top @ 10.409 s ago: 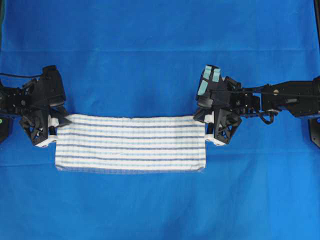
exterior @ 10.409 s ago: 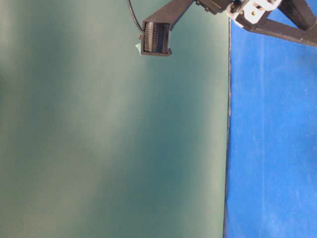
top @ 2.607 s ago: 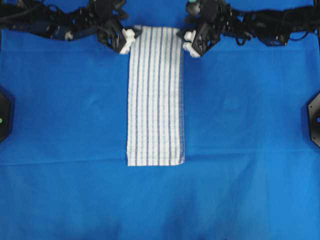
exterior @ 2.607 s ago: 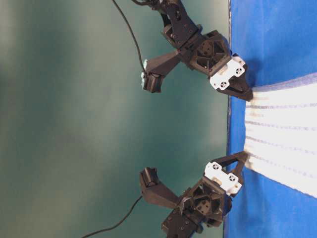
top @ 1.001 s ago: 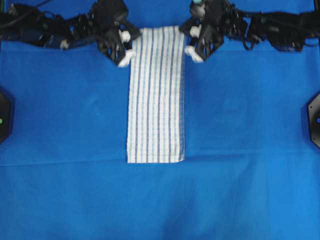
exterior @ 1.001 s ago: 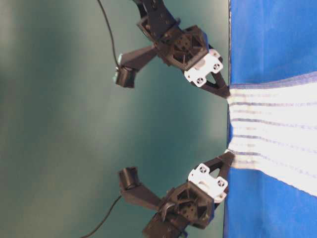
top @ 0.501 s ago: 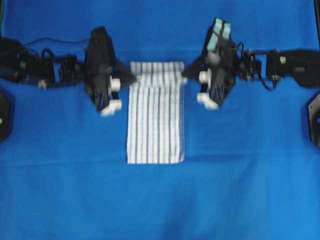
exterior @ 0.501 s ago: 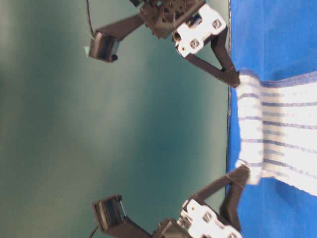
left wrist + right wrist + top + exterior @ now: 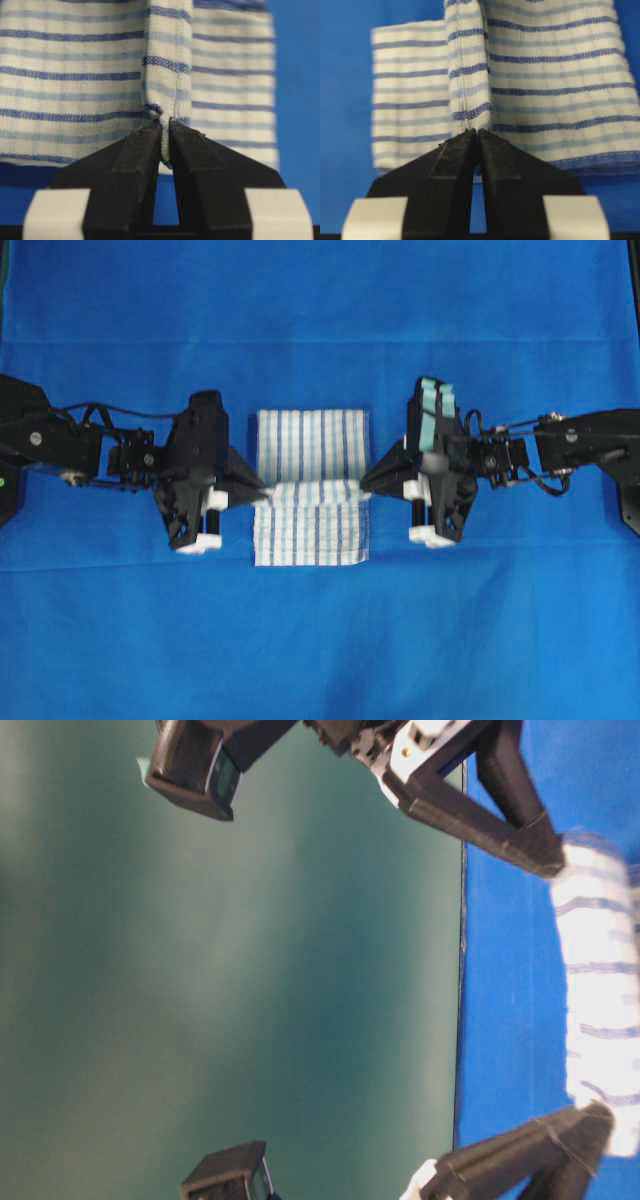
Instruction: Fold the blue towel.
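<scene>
Centrally on the blue-covered desk point(image 9: 320, 640), the blue-striped white towel point(image 9: 310, 445) was shown as a narrow strip, partly doubled over itself. Its far edge was held raised above the part lying flat, roughly over the strip's middle, so that a rolled ridge crossed the cloth from side to side. The near portion of the strip lay flat on the desk.

The left claw point(image 9: 262, 495) was clenched on one corner of the raised edge; in the left wrist view the hem was seen pinched between the two black pads point(image 9: 142, 150), with almost no gap left between them. The right claw point(image 9: 368, 488) was clenched likewise on the opposite corner, the pads point(image 9: 455, 155) meeting on the hem in the right wrist view. Both corners appeared to be held at about the same height, with the edge spanning between them.

The towel was judged to be light, soft and limp: it draped from the grip points and sagged into a fold under its own weight. A thin woven cloth of this kind was expected to slip only if held by too little material. The corners of the hem, where the fabric is doubled and stitched, were judged the soundest places for a hold.
</scene>
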Available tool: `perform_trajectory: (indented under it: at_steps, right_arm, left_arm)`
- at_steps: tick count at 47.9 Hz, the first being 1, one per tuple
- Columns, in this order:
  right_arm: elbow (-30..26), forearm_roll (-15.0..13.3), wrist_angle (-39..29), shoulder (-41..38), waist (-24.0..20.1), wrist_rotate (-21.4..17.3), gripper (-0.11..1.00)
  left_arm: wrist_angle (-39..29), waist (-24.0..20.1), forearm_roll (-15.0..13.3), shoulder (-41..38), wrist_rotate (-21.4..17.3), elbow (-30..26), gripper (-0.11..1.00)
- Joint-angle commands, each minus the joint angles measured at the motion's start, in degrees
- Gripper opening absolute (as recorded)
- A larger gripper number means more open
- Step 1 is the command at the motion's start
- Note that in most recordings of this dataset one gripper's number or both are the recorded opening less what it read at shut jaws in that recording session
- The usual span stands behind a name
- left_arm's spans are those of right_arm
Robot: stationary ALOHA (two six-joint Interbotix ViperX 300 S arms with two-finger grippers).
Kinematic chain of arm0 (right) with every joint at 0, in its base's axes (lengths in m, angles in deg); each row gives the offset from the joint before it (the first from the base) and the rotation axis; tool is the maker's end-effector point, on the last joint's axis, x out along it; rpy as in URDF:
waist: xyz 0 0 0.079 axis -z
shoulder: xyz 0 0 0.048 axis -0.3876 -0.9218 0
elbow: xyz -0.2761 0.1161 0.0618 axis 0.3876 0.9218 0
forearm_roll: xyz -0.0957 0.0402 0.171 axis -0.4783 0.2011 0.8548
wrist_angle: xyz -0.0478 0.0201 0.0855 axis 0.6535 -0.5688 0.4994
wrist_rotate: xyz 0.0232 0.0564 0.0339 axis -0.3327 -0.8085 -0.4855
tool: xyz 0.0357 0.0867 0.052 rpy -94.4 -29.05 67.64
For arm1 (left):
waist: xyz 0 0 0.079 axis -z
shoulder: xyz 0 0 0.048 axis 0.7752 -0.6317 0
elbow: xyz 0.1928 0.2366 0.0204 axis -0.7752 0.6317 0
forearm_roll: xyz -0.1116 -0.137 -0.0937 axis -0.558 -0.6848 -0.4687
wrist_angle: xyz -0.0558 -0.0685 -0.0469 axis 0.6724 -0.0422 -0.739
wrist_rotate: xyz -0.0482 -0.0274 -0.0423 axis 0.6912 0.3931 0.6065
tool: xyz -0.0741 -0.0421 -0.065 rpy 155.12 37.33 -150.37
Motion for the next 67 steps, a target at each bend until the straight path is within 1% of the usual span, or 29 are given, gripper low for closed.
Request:
perform_trajectory:
  at_steps: [1, 10, 16, 27, 38, 40, 42, 45, 46, 47, 48, 50, 53, 55, 56, 58, 63, 67]
  right_arm:
    - [-0.6, 0.4, -0.1, 0.8, -1.5, -0.1, 0.04]
    - [-1.2, 1.3, -0.4, -0.2, -4.0, -0.1, 0.04]
    - [-1.8, 1.7, -0.5, -1.1, -5.2, -0.1, 0.04]
    - [-3.2, 1.8, -2.1, -3.3, -5.3, -0.2, 0.04]
    - [-3.5, 2.2, -2.3, -3.7, -6.2, -0.2, 0.04]
    - [-3.6, 2.5, -2.2, -3.7, -6.4, -0.2, 0.05]
    - [-3.6, 2.6, -2.2, -3.7, -6.6, -0.2, 0.05]
    - [-3.8, 2.7, -2.0, -3.7, -7.0, -0.2, 0.06]
    - [-4.0, 2.7, -2.0, -3.7, -7.2, -0.2, 0.08]
    - [-4.0, 2.8, -2.0, -3.7, -7.3, -0.2, 0.13]
    - [-4.2, 2.8, -2.2, -3.7, -7.4, -0.2, 0.19]
    - [-4.7, 2.8, -2.3, -3.3, -7.6, -0.2, 0.31]
    - [-5.2, 2.8, -2.4, -2.9, -7.6, -0.2, 0.51]
    - [-5.4, 2.8, -2.6, -2.3, -7.6, -0.1, 0.6]
    - [-5.4, 2.8, -2.8, -1.9, -7.6, -0.1, 0.62]
    - [-5.5, 2.7, -3.4, -1.0, -7.6, 0.0, 0.6]
    - [-5.7, 2.5, -5.9, 2.4, -7.6, 0.5, 0.55]
    - [-5.7, 2.2, -8.5, 6.2, -7.6, 1.0, 0.56]
  left_arm:
    - [-0.1, 2.1, -0.2, 0.4, 0.4, -0.7, 0.05]
    - [-0.1, 4.7, -0.2, 0.3, 2.2, -0.8, 0.05]
    - [-0.1, 4.8, -0.2, 0.1, 2.4, -1.0, 0.05]
    - [-0.1, 4.8, -0.2, -1.3, 2.0, -2.0, 0.05]
    - [-0.1, 4.8, -0.2, -2.3, 2.5, -2.5, 0.06]
    - [-0.1, 4.9, -0.2, -2.3, 2.5, -2.5, 0.08]
    - [-0.1, 5.1, -0.2, -2.2, 2.5, -2.5, 0.13]
    - [-0.2, 5.0, -0.2, -2.0, 2.5, -2.4, 0.23]
    - [-0.3, 5.1, -0.2, -1.8, 2.5, -2.3, 0.28]
    - [-0.4, 5.1, -0.2, -1.8, 2.4, -2.3, 0.33]
    - [-0.7, 5.0, -0.2, -1.6, 2.4, -2.3, 0.39]
    - [-1.5, 5.1, -0.2, -1.1, 1.9, -2.3, 0.49]
    - [-3.2, 5.0, -0.2, 0.0, 1.8, -2.3, 0.58]
    - [-4.6, 5.1, -0.2, 0.9, 1.7, -2.3, 0.64]
    - [-5.3, 5.1, -0.2, 1.3, 1.7, -2.3, 0.66]
    - [-7.0, 5.1, -0.2, 2.8, 1.7, -2.4, 0.68]
    - [-10.1, 5.1, -0.2, 6.5, 1.5, -2.5, 0.67]
    - [-11.6, 5.0, -0.1, 10.3, 1.2, -2.2, 0.67]
